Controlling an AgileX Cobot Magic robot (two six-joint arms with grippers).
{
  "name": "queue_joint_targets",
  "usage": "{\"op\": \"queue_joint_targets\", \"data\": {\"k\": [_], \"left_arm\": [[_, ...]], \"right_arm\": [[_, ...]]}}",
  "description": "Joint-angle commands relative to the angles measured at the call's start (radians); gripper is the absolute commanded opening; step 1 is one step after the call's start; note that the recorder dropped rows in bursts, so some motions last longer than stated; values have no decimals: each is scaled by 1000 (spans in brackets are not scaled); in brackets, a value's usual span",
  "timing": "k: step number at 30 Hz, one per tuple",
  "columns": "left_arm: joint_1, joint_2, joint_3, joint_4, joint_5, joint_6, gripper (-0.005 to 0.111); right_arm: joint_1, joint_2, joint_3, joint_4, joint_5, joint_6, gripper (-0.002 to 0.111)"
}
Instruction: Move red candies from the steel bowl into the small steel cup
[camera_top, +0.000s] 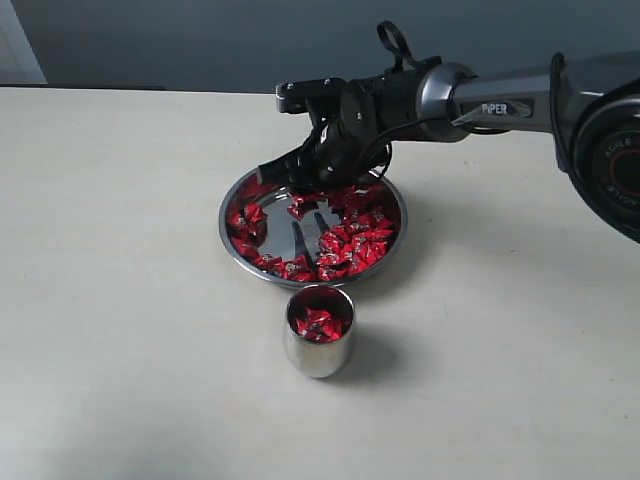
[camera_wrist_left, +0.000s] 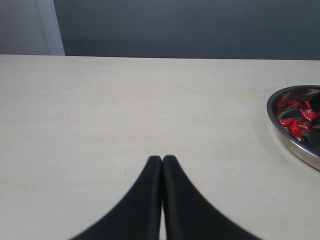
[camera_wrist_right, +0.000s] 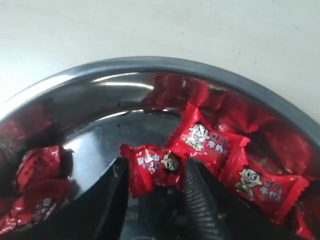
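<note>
Right arm (camera_top: 500, 100) reaches in from the right of the exterior view, its right claw (camera_wrist_right: 156, 172) lowered into the steel bowl (camera_top: 228, 225) near the far rim. The wrist camera shows the two black fingers (camera_wrist_right: 197, 200) part open on either side of a single candy (camera_wrist_right: 142, 172), so the claw looks to be still closing on it just above the shiny bottom. The red candies (camera_top: 355, 245) lie around the bowl's floor, thickest on its right side, with bare steel showing in the middle.

On the pale desk (camera_top: 120, 300), just beside the bowl on the camera side, stands the small steel cup (camera_top: 318, 355). It is upright and holds a few red candies, though I cannot tell if it touches the bowl's rim.

The left claw (camera_wrist_left: 162, 159) is over bare desk, well apart from the bowl, with its fingertips pressed together and nothing between them. Only an edge of the bowl shows in its view.
</note>
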Motion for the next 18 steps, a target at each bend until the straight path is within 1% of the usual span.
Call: {"op": "queue_joint_targets", "data": {"k": [1,8,9,10,14,15,18], "left_arm": [[-5,-5,3,0,-4,-2,0],[-5,-5,3,0,-4,-2,0],[-5,-5,3,0,-4,-2,0],[-5,-5,3,0,-4,-2,0],[-5,-5,3,0,-4,-2,0],[-5,-5,3,0,-4,-2,0],[-5,-5,3,0,-4,-2,0]], "right_arm": [[0,22,-5,25,-9,-6,37],[0,39,-5,29,-11,-6,36],[0,39,-5,27,-11,-6,34],[0,39,-5,23,-11,-6,28],[0,39,-5,23,-11,-4,2],[0,39,-5,25,-9,-4,-1],[0,21,-5,25,14,-2,-1]]}}
